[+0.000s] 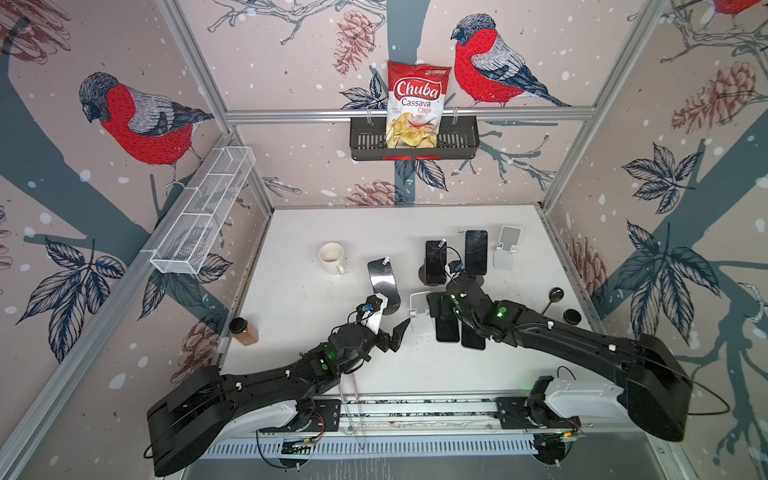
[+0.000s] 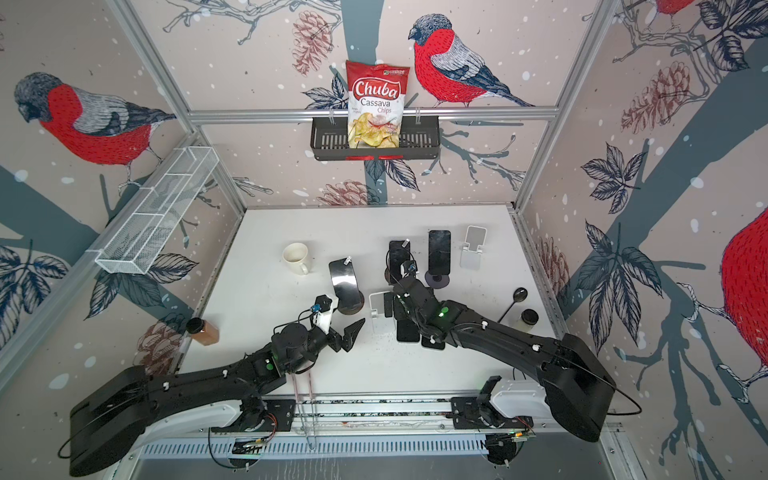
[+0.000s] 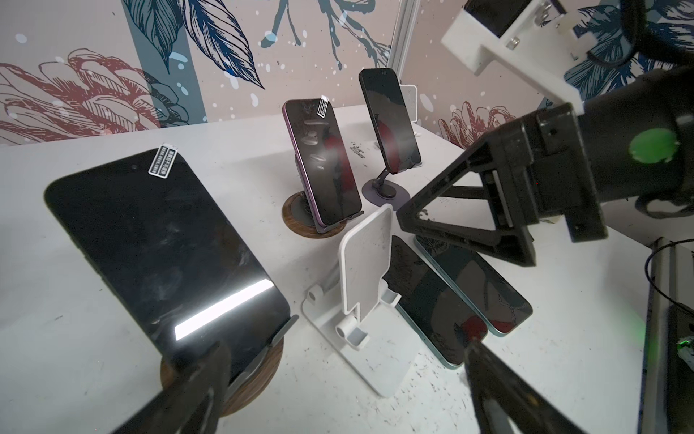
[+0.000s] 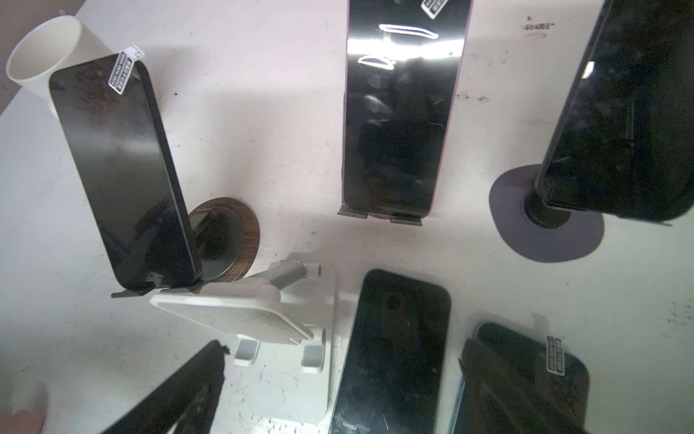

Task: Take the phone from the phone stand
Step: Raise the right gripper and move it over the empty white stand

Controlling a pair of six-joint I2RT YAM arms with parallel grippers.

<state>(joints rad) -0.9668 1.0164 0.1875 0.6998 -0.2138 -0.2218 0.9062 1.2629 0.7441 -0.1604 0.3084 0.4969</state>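
Top views: the white table (image 1: 291,332) is crowded. The right arm reaches in low from the right side, and the right gripper (image 1: 441,309) points down over the flat phone (image 1: 448,334). That phone lies screen up on the table, just beside the empty white stand (image 1: 417,309). A second flat phone (image 1: 473,343) lies alongside it, partly under the arm. The left arm is stretched forward. The left gripper (image 1: 390,320) has its jaws wide apart and holds nothing, between the white stand and the wood-base stand (image 1: 390,309) that carries the tagged phone (image 1: 382,276). The mug (image 2: 296,257), spice jar (image 2: 202,330) and spoon (image 2: 519,296) stand well clear. Left wrist view: two more propped phones show plainly behind, a purple phone (image 3: 323,165) and a dark phone (image 3: 390,120). One of the right fingers (image 3: 413,219) hangs above the flat phones without touching them. Right wrist view: only here do both right fingers (image 4: 180,394) show, well apart and empty. The flat phone rests on the table between them, off the stand. The other finger blurs over part of the second flat phone.
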